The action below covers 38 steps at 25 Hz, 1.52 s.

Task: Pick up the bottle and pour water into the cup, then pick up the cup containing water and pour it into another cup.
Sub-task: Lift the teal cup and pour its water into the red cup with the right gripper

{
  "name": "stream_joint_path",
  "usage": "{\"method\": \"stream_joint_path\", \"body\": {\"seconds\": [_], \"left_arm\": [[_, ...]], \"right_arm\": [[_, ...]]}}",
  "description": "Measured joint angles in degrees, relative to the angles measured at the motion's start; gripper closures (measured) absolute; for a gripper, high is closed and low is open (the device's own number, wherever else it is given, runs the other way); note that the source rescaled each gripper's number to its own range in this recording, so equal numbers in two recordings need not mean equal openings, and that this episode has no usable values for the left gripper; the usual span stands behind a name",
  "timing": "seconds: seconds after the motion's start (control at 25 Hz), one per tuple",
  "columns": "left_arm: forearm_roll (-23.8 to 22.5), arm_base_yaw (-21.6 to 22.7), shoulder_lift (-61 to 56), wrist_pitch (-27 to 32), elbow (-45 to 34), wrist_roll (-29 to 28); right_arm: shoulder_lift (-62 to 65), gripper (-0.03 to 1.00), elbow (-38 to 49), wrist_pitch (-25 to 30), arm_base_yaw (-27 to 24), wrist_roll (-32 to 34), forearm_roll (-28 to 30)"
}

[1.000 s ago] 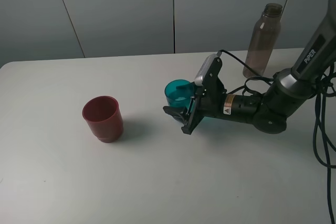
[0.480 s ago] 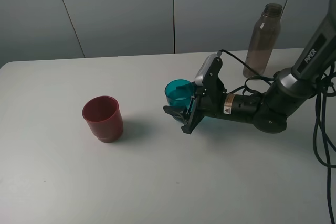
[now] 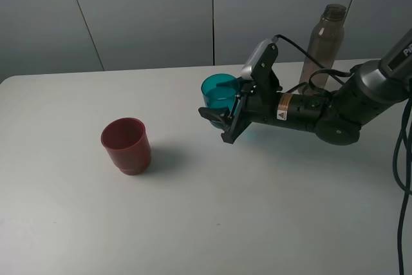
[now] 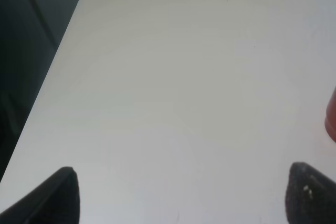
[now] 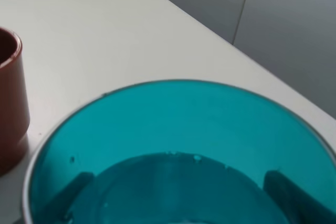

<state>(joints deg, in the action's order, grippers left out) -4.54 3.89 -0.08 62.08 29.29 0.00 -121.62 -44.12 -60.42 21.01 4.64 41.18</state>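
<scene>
Exterior high view: your right claw (image 3: 222, 119) is clamped on the teal translucent cup (image 3: 219, 91), holding it upright near the middle of the white counter (image 3: 193, 223). The dark red cup (image 3: 126, 145) stands well apart toward the left, and the smoky uncapped bottle (image 3: 322, 46) is upright behind the right arm (image 3: 335, 111) near the counter's back edge. Right wrist view shows you water (image 5: 168, 182) in the teal cup; in the left wrist view the left claw (image 4: 186, 195) has its tips spread wide apart above the counter.
</scene>
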Motion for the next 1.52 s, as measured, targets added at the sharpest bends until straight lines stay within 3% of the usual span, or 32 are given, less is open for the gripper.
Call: {"method": "stream_joint_path", "body": {"seconds": [0.24,0.8,1.52], "left_arm": [[0.0,0.0,0.0,0.0,0.0,0.0],[0.0,0.0,0.0,0.0,0.0,0.0],[0.0,0.0,0.0,0.0,0.0,0.0]], "right_arm": [[0.8,0.94,-5.95,4.62,1.56,7.65,1.62],[0.68,0.94,-23.37,17.96,10.3,17.27,5.77],[-8.1,0.94,-37.91,20.31,16.86,22.43,12.87]]}}
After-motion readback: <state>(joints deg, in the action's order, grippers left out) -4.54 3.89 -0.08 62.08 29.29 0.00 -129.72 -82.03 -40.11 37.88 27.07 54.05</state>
